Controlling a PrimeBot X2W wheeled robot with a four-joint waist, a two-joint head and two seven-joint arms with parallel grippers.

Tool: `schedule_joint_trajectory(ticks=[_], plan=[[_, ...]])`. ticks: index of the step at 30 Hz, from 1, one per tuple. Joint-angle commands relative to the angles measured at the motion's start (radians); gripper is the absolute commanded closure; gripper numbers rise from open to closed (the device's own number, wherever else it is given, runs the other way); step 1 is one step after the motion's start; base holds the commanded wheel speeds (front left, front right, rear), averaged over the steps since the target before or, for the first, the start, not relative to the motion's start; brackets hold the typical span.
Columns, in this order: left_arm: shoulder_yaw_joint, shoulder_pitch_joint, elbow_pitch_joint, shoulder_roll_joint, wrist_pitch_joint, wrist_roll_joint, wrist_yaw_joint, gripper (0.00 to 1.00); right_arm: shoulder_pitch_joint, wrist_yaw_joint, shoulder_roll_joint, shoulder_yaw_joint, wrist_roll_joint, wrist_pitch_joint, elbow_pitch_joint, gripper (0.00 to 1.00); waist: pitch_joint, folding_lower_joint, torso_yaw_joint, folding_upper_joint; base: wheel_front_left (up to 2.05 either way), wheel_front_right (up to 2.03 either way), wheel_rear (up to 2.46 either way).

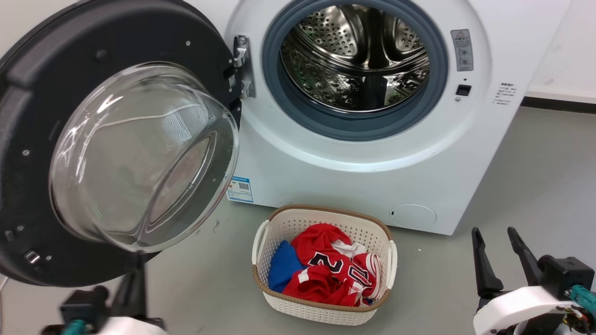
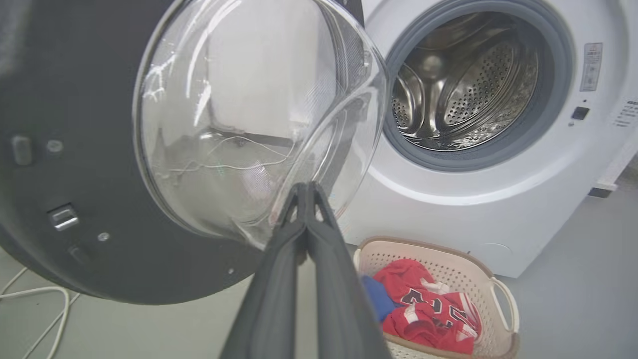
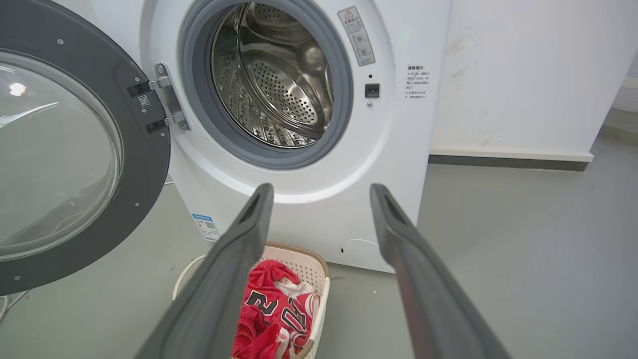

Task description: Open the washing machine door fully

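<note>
The washing machine door (image 1: 42,97) stands swung wide to the left on its metal hinge (image 1: 243,65), its matte black inner face and clear glass bowl (image 1: 139,158) turned toward me. The white washing machine (image 1: 354,177) shows its open steel drum (image 1: 356,56) ringed by a grey gasket. My left gripper (image 2: 305,187) is shut with nothing in it, its tips just below the glass bowl (image 2: 249,124); in the head view it is a blur (image 1: 132,284) under the door's lower rim. My right gripper (image 1: 496,235) hangs open at the lower right, clear of the machine (image 3: 398,149).
A white woven basket (image 1: 326,223) holding red and blue clothes sits on the grey floor in front of the machine. A white cable (image 2: 35,299) lies on the floor under the door. A white wall with a dark skirting (image 3: 508,162) runs to the right.
</note>
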Motion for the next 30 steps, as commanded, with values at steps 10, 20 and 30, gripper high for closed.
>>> schedule_joint_trajectory(ticks=[10, 20, 30], plan=[[-0.104, -0.064, 0.071, -0.099, -0.009, 0.035, -0.050, 0.11, 0.011, 0.000, -0.006, 0.033, -0.009, 0.008, -0.015, 0.00, -0.006, 0.0000, -0.092, 0.0000, 0.00, 0.00, 0.00], [-0.100, -0.133, 0.158, -0.103, -0.013, 0.060, -0.051, 0.00, 0.011, 0.000, -0.025, 0.052, -0.009, 0.013, -0.013, 0.00, -0.012, 0.0000, -0.183, 0.0000, 0.00, 0.00, 0.00], [-0.082, -0.167, 0.187, -0.099, -0.016, 0.082, -0.050, 0.00, 0.015, 0.000, -0.035, 0.057, -0.004, 0.008, -0.010, 0.00, -0.005, 0.0000, -0.210, 0.0000, 0.00, 0.00, 0.00]])
